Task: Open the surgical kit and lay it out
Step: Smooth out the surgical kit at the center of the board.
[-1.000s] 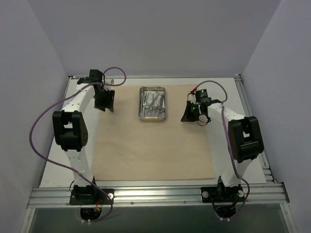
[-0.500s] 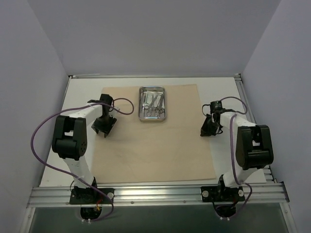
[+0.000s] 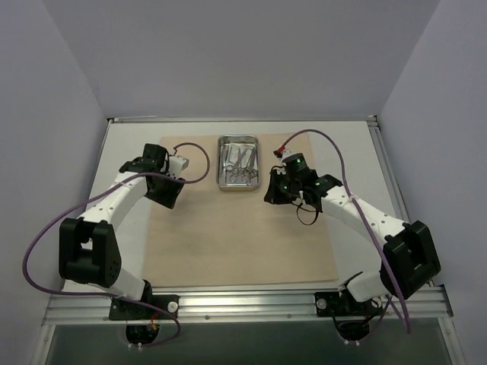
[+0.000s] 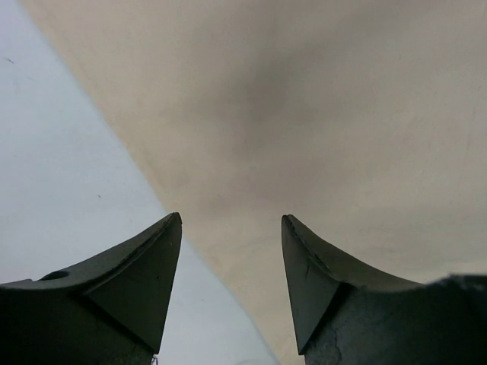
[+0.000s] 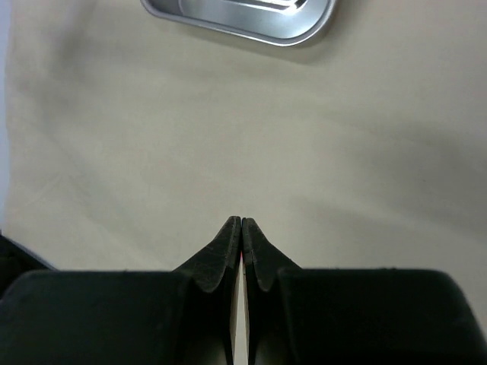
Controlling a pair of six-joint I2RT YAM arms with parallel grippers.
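The surgical kit's beige cloth wrap (image 3: 236, 236) lies spread flat on the table. Its steel tray (image 3: 240, 188) stands on the cloth's far middle with metal scissor-handled clamps (image 3: 242, 163) inside. My left gripper (image 3: 166, 196) hovers open over the cloth's left edge (image 4: 190, 228), and nothing sits between its fingers (image 4: 152, 266). My right gripper (image 3: 272, 195) is just right of the tray, raised well above the cloth. In the right wrist view the gripper (image 5: 241, 220) is shut on nothing, with the tray's rim (image 5: 243, 26) ahead of it.
White tabletop (image 3: 125, 152) shows around the cloth, bounded by grey walls on three sides. An aluminium rail (image 3: 243, 304) with both arm bases runs along the near edge. Purple cables loop off both arms.
My right gripper swung from the cloth's right edge leftward to beside the tray. My left gripper shifted nearer along the cloth's left edge, and its arm's elbow dropped outward.
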